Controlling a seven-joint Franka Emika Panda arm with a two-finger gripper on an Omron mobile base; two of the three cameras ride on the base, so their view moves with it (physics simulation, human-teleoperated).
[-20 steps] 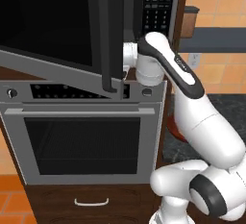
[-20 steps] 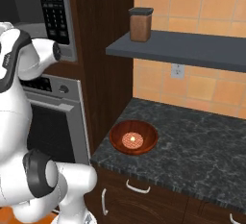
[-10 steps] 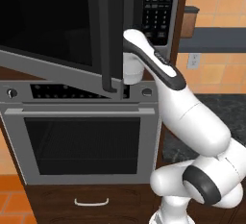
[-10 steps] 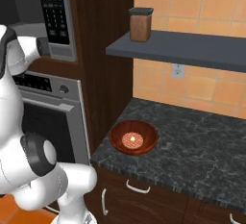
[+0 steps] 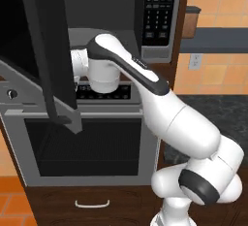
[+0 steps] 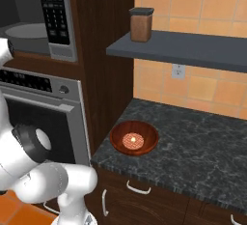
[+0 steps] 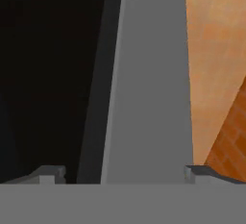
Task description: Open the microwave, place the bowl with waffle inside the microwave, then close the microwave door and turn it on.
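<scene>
Steel oven (image 5: pixel 92 142) below; brown canister (image 6: pixel 141 24) on grey shelf (image 6: pixel 193 50); dark stone counter (image 6: pixel 202 147).

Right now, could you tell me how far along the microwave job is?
Done: the dark-glass microwave door is swung open, showing the grey turntable. In hand: the open gripper sits at the door's grey edge, its jaws spread and holding nothing. Left: the glossy reddish-brown bowl with the pale gridded waffle sits on the dark stone counter; loading, closing and starting remain.
</scene>
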